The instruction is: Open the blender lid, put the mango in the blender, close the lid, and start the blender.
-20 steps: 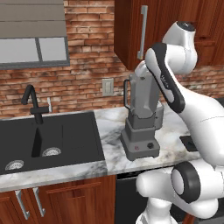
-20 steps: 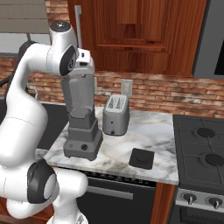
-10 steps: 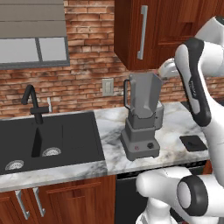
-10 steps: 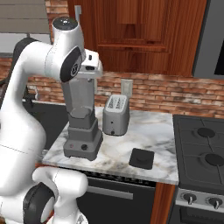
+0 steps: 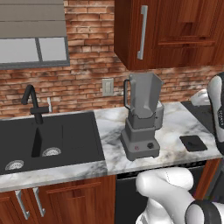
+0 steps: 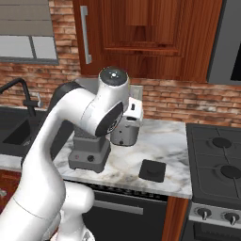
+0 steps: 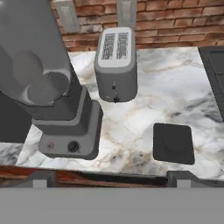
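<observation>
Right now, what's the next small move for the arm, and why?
Probably bring the open gripper down over the lid. It lies flat on the counter beside the blender, whose jar stands uncapped, and the hand already looks down at it.

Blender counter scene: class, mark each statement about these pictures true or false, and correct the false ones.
1. The blender lid lies flat on the marble counter, apart from the blender. True.
2. The blender jar is capped. False: its top is open.
3. A toaster stands beside the blender. True.
4. The end effector is shut on the blender lid. False: it is open and holds nothing.
5. The sink is to the right of the blender in the left base view. False: it is to the left.
</observation>
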